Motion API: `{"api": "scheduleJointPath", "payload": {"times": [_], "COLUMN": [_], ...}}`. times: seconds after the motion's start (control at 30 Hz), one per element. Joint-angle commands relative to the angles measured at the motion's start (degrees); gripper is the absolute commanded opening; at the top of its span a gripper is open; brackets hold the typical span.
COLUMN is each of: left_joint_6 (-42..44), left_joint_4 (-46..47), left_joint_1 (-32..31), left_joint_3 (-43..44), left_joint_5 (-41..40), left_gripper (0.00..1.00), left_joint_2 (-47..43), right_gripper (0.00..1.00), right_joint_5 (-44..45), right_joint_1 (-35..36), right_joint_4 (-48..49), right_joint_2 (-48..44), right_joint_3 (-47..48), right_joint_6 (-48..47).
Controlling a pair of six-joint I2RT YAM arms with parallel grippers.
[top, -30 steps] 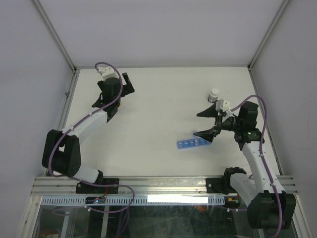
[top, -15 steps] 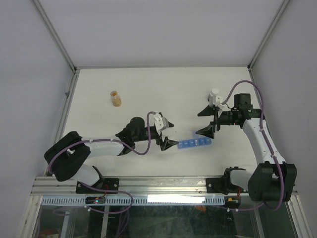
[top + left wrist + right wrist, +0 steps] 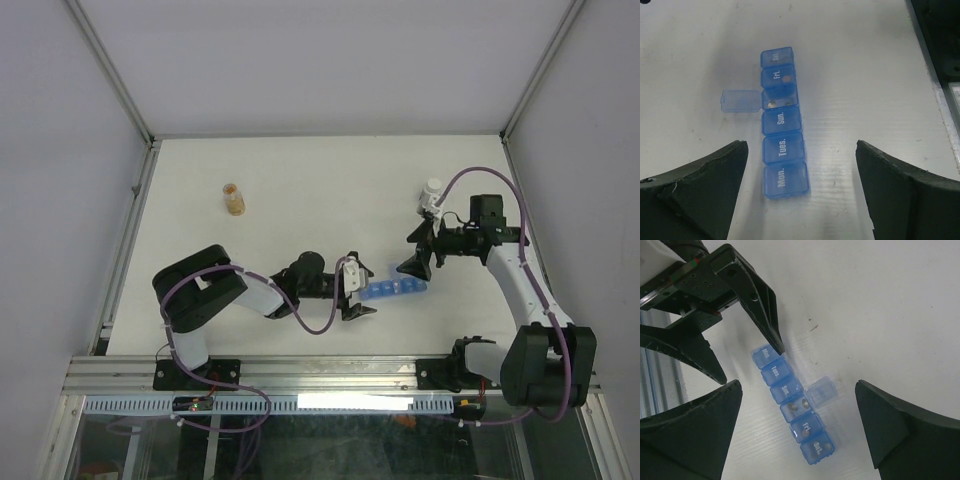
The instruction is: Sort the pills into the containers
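Observation:
The translucent-blue pill organizer (image 3: 393,290) lies on the white table right of centre, a row of small lidded compartments marked Mon. to Sat. One middle compartment (image 3: 795,410) has its lid (image 3: 820,391) flipped open, with two orange-tan pills (image 3: 805,402) inside. More pills show through the Fri. and Sat. lids (image 3: 816,454). My left gripper (image 3: 360,288) is open and empty at the organizer's Mon. end (image 3: 786,181). My right gripper (image 3: 415,250) is open and empty just above the other end. The left wrist view shows the organizer (image 3: 782,120) between my left fingers (image 3: 715,175).
A small white-capped bottle (image 3: 432,190) stands behind the right gripper. A small orange-tan bottle (image 3: 234,200) stands at the back left. Metal rails run along the table's near edge (image 3: 330,372). The left arm lies low across the front middle.
My left arm swung from the back left to the organizer's left end, uncovering the small orange-tan bottle there. My right gripper shifted slightly closer over the organizer's right end.

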Motion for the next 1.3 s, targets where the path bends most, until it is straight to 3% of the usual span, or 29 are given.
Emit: {"api": "scheduleJointPath", "payload": {"times": [0.0,0.2,0.47,0.63,0.87,1.0,1.27], "left_joint_6": [3.96,2.83,2.09,2.34,2.54,2.42,2.35], "left_joint_4": [4.54,2.08,-1.80,-4.40,-5.66,-6.79,-7.28], "left_joint_1": [-0.89,-1.55,-1.56,-1.63,-1.82,-1.83,-1.83], "left_joint_3": [3.01,6.19,8.83,9.99,10.74,11.51,11.73], "left_joint_5": [-2.99,-10.26,-7.53,-5.38,-4.40,-4.40,-3.92], "left_gripper": [0.92,0.90,0.77,0.69,0.64,0.58,0.44], "left_joint_2": [2.48,5.82,7.95,8.68,9.25,9.74,9.81], "right_gripper": [0.99,0.99,0.99,0.99,0.97,0.80,0.30], "right_joint_5": [4.82,10.28,16.19,15.08,20.83,23.90,26.79], "right_joint_1": [-0.17,-0.23,-0.12,-0.19,0.17,1.07,2.23], "right_joint_4": [8.16,16.17,25.65,25.18,24.42,25.62,19.46], "right_joint_2": [1.13,1.77,1.72,2.96,7.60,10.46,20.15], "right_joint_3": [-1.17,-3.49,-6.13,-6.16,-4.86,-4.43,2.10], "right_joint_6": [7.28,15.77,27.38,25.84,26.50,29.99,31.03]}}
